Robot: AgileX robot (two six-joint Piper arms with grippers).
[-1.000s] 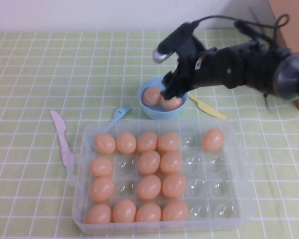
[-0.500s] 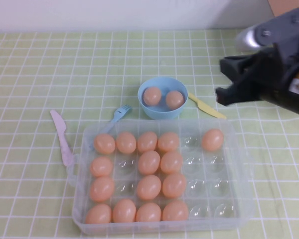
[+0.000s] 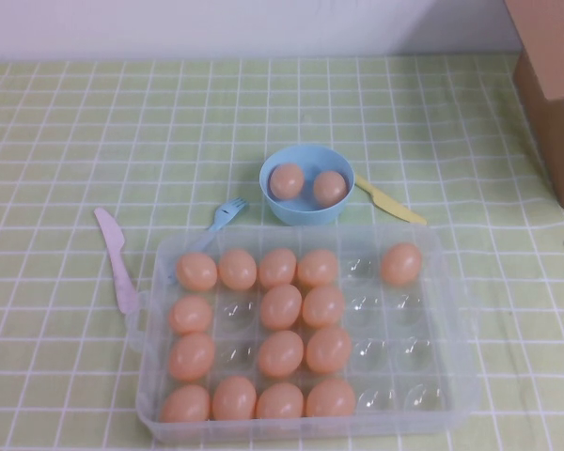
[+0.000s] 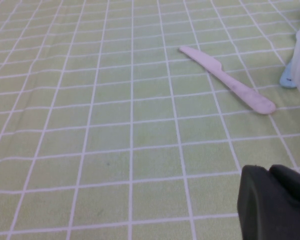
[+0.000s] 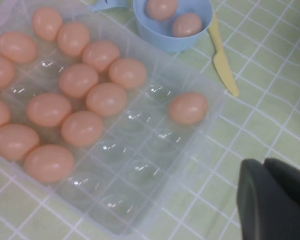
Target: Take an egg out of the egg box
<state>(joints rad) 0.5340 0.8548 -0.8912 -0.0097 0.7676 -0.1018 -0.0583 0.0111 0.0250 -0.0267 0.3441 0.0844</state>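
Egg box is sitting at the near middle of the worktop, clear tray, most cups filled on its left side, cups toward 3 o'clock mostly bare. One lone egg is resting in the far row toward 1 o'clock of the tray, apart from the packed cluster; in the right wrist view it is showing as the isolated one, and it looks like the easiest pick.

Right gripper is hanging off the tray's 4 o'clock corner, only a dark sliver at the high view's right edge; its fingers are together. Left gripper is hovering over bare worktop near the pink knife, out at 9 o'clock of the tray; its fingers are also together.

Beyond the tray at 12 o'clock, blue bowl is holding two eggs, with blue fork just beside it at 8 o'clock and yellow knife at 3 o'clock. Cardboard box is standing far at 2 o'clock.

Risks, as I am judging them:
- smooth egg slipping from a pinch that is off-centre
- gripper clipping the tray wall and shoving the light box
- descending into the packed cluster and knocking neighbouring eggs
- reaching into the bowl instead of the tray
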